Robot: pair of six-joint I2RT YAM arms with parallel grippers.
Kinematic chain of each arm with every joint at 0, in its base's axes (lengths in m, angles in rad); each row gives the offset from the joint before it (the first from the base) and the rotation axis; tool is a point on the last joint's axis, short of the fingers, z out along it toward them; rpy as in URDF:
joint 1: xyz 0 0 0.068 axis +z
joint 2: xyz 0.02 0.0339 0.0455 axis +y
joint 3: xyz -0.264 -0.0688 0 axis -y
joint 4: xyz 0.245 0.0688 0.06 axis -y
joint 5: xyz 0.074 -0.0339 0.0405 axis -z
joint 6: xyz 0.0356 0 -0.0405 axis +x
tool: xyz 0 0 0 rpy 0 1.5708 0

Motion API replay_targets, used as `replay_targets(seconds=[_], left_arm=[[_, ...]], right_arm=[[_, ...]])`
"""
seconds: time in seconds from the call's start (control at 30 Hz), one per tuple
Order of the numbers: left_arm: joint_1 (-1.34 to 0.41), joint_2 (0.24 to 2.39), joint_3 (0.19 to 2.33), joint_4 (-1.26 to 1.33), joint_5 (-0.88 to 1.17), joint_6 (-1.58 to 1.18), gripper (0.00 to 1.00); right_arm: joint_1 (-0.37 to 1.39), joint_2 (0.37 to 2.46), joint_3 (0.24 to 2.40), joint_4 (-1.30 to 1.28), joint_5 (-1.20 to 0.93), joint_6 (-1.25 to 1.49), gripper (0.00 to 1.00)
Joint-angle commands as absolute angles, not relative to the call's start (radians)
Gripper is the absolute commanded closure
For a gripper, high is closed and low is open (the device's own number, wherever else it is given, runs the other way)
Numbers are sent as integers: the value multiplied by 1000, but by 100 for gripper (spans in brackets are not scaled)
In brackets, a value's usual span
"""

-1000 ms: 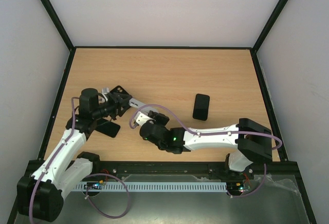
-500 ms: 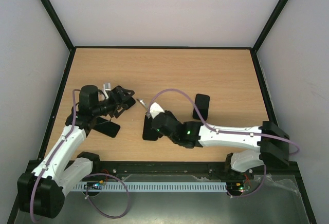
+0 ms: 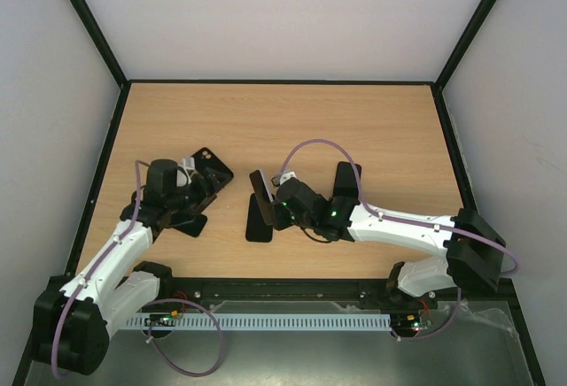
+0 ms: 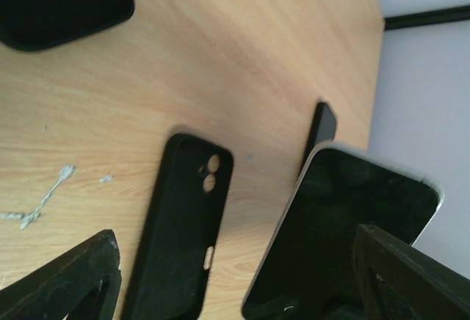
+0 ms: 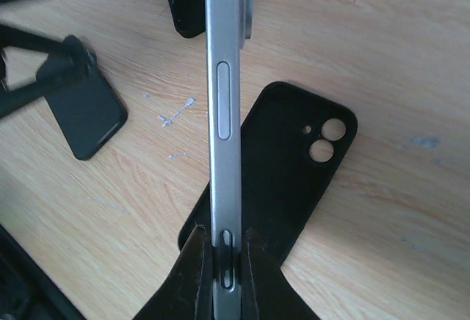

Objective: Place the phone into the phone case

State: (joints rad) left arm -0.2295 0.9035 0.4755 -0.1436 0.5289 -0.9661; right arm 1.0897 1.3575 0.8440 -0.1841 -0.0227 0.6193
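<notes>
My right gripper [image 5: 222, 235] is shut on the phone [image 5: 224, 78], a silver-edged handset held on edge by its lower end. The phone hangs just above an empty black phone case [image 5: 294, 166] that lies flat with its camera holes showing. From above, the right gripper [image 3: 266, 198] holds the phone [image 3: 260, 189] over that case [image 3: 258, 228] near the table's middle front. My left gripper [image 3: 205, 182] stands open to the left, holding nothing. In its wrist view the left gripper [image 4: 235, 239] faces the case [image 4: 180, 232] and the phone's dark screen [image 4: 352, 232].
A second black case [image 3: 347, 182] lies right of the right gripper. A dark flat object [image 3: 188, 222] rests under the left arm, also seen as a dark slab [image 5: 88, 114] in the right wrist view. The black frame rail [image 3: 283, 290] runs along the near edge.
The left gripper has opened, let go of the phone and moved lower. The right arm, still shut on the phone, has swung it right and now holds it over the case.
</notes>
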Motion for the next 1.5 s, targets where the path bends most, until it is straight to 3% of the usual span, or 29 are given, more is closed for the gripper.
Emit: replay_targets(seconds=[0.0,0.17,0.47,0.9,1.47], left_arm=[[-306,938,422,-76,476,-949,16],[-383,985,377,-4,427,-967,20],[-453,1083,314,138,423,-997,25],[-532,1233,265,289,401,-1016,32],[-572,1259,250,369,379,-1015,40]], right_arm=[[1019,1359,797,-46,-192,831,98],[970,1368,700,90,-314,1000,98],[967,1416,626,222,-334,1127,98],[966,1551,614,322,-393,1178,98],[966,1575,576,358,-390,1162,98]])
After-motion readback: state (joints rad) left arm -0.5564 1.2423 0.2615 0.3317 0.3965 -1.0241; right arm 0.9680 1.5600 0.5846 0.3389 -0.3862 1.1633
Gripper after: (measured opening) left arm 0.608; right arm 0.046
